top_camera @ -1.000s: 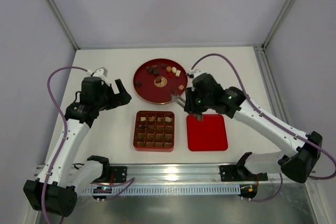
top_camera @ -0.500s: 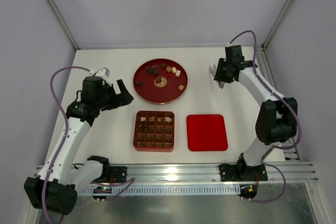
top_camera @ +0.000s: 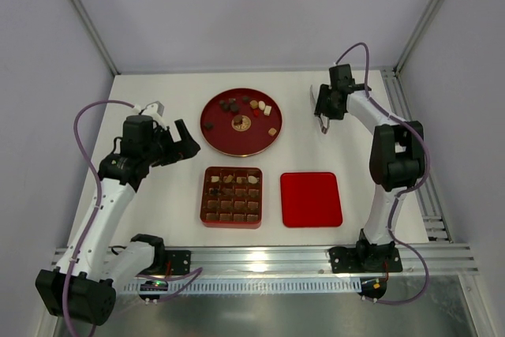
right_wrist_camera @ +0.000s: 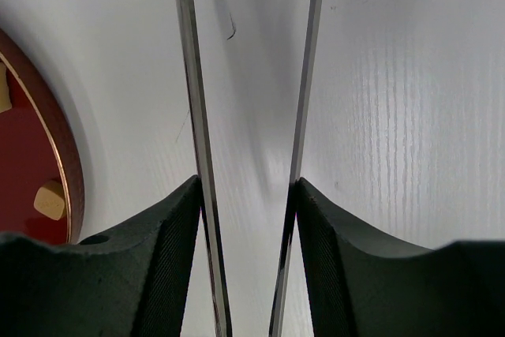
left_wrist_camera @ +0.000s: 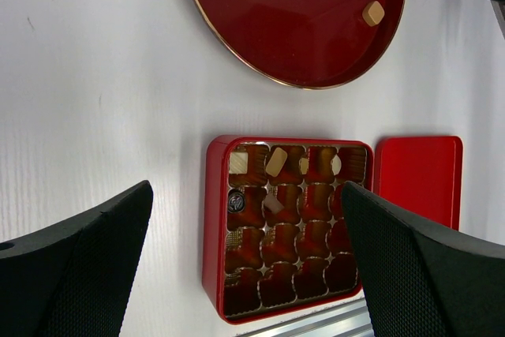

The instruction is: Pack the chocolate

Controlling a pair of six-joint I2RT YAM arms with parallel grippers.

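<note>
Several chocolate pieces (top_camera: 237,105) lie on the round red plate (top_camera: 241,138). Others (top_camera: 229,179) sit in the far rows of the square red box (top_camera: 203,195). In the left wrist view the box (left_wrist_camera: 211,226) shows pale pieces (left_wrist_camera: 276,162) in its top compartments. My left gripper (top_camera: 183,144) hovers left of the plate, open and empty (left_wrist_camera: 246,191). At the far right, away from the plate, my right gripper (top_camera: 322,108) grips metal tweezers (right_wrist_camera: 189,76). Their blades stand apart over bare table with nothing between them (right_wrist_camera: 248,187).
The flat red lid (top_camera: 311,199) lies right of the box (left_wrist_camera: 418,175). In the right wrist view the plate's rim (right_wrist_camera: 63,163) and one tan piece (right_wrist_camera: 49,200) show at the left edge. An aluminium rail runs along the near edge.
My right arm has swung from above the plate's near edge to the far right of the table, and the tweezers' blades have spread. The left arm has not moved.
</note>
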